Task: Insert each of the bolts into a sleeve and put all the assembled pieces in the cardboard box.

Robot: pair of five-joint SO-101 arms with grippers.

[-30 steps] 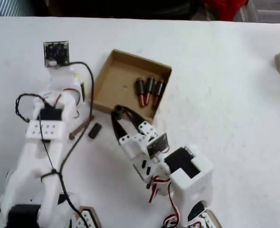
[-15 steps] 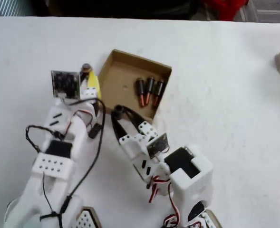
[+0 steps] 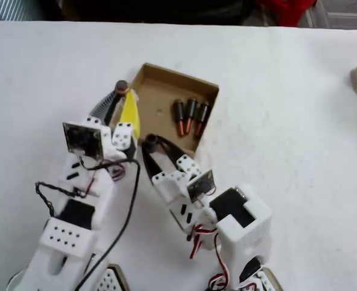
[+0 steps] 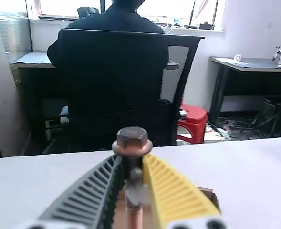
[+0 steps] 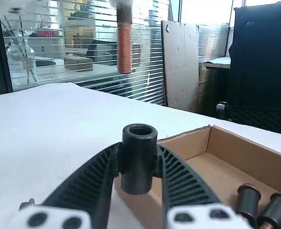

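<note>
My left gripper [image 3: 120,96] is clamped tight on a bolt [image 3: 122,86], and its head points up. The bolt is at 10 o'clock from the cardboard box [image 3: 166,73], just by the box's corner. The box lies on the white table [image 3: 275,91]. My right gripper [image 3: 152,149] is squeezed on a black sleeve [image 3: 150,142] that stands up with its hole on top. The sleeve is at 7 o'clock from the box, right by its wall. Three put-together pieces [image 3: 190,116] lie side by side in the box, toward its 3 o'clock side.
</note>
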